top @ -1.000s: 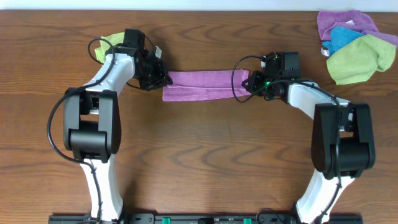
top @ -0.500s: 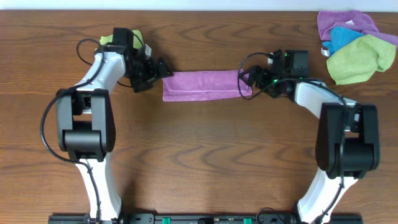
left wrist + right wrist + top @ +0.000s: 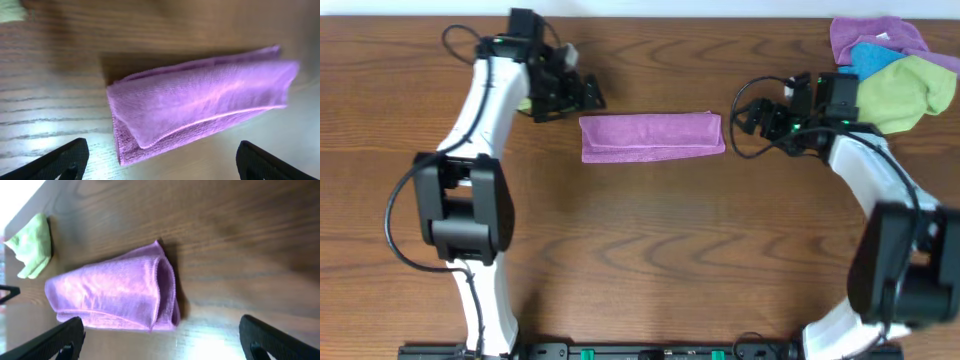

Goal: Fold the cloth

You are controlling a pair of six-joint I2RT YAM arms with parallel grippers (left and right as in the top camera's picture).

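The magenta-purple cloth (image 3: 652,136) lies folded into a long narrow strip on the wooden table, at the middle of the back half. My left gripper (image 3: 588,92) hovers open just off the strip's left end, up and to the left, touching nothing. In the left wrist view the cloth (image 3: 200,105) lies ahead of the wide-spread fingers (image 3: 65,159). My right gripper (image 3: 744,121) stands open a short way off the right end. The right wrist view shows that layered end of the cloth (image 3: 115,292), with the gripper (image 3: 160,332) empty.
A pile of cloths (image 3: 890,75), lavender, blue and lime-green, lies at the back right corner beside the right arm. A lime-green cloth (image 3: 32,245) sits near the left arm, mostly hidden by it from overhead. The table's far edge (image 3: 670,14) runs just behind the arms.
Both grippers were shut on the strip's ends a second ago. They have opened, let go and drawn back outward, the left one also toward the far edge. The cloth now lies flat.
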